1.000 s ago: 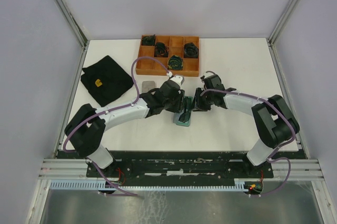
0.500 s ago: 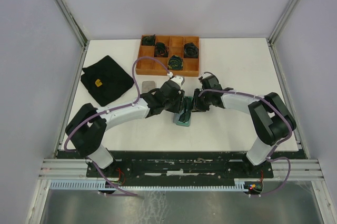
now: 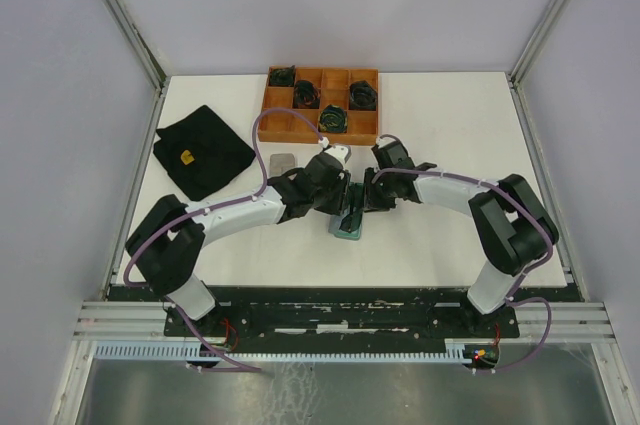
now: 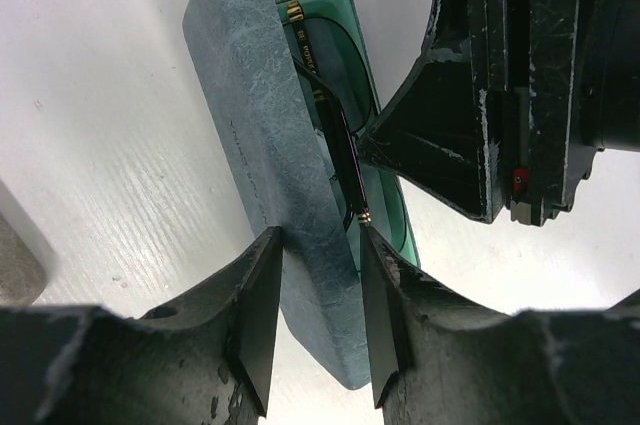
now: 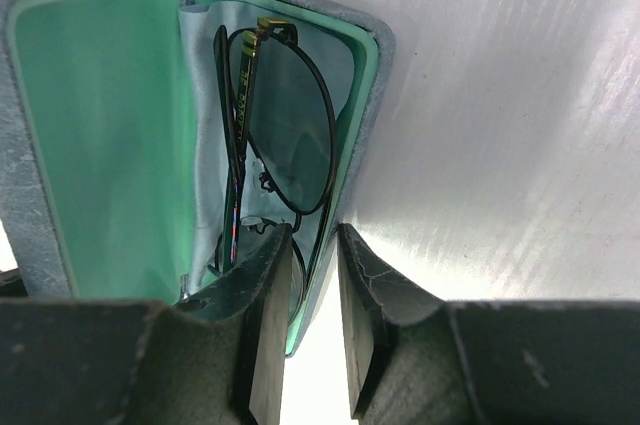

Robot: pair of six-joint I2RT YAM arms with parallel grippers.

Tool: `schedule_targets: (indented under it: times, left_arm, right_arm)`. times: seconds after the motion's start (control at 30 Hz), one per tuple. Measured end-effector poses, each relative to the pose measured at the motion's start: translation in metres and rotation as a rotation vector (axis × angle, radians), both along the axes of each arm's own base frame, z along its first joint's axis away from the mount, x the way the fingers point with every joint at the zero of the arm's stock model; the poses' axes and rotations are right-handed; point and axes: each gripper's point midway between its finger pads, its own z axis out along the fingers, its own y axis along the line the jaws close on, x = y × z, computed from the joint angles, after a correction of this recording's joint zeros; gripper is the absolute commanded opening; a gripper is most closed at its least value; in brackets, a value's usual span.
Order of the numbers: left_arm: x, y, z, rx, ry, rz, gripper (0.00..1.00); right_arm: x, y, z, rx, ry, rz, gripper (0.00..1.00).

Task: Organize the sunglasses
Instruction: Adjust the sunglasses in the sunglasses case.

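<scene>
Left wrist cam: our left gripper [image 4: 318,317] was set narrow, its fingers [image 4: 258,315] pinching both faces of the grey lid [image 4: 265,155], which stood up on edge. Just beyond the lid we saw the right gripper [image 4: 470,105], v. close but not touching ours.

Right wrist cam: the case [image 5: 372,75] lay open w/ mint lining. The sunglasses [image 5: 288,115] sat folded inside the base, arms tucked along the hinge side, on a pale cloth. The right gripper's fingers [image 5: 262,325] were nearly closed, one inside the base and one outside, w/ the case wall held btwn them.

Top external: both arms met near the middle of the table [image 3: 450,115], the case btwn the two grippers. Behind it was a wooden tray [image 3: 284,125] w/ dark green coiled bundles [image 3: 334,117] in several compartments. To the left we saw a black cloth [image 3: 200,153] and a small grey oblong [image 3: 283,161], both well apart from the case.
</scene>
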Motion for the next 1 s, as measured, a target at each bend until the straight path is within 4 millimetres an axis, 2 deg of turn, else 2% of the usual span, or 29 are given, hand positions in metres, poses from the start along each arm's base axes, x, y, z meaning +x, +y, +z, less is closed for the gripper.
schedule_targets:
  times: [0.2, 0.63, 0.87, 1.0]
  left_arm:
    - [0.0, 0.0, -0.001, 0.001, 0.002, 0.0, 0.43]
    - [0.0, 0.0, -0.001, 0.001, 0.001, 0.0, 0.43]
    - [0.0, 0.0, -0.001, 0.001, 0.001, 0.0, 0.43]
    - [0.0, 0.0, -0.001, 0.002, 0.001, 0.0, 0.43]
  right_arm:
    - [0.0, 0.001, 0.0, -0.046, -0.008, 0.016, 0.33]
    - [-0.002, 0.004, 0.0, -0.07, -0.019, 0.04, 0.42]
    - [0.001, 0.006, 0.022, -0.038, -0.074, 0.035, 0.44]
    - [0.005, 0.003, 0.033, -0.039, -0.115, 0.018, 0.4]
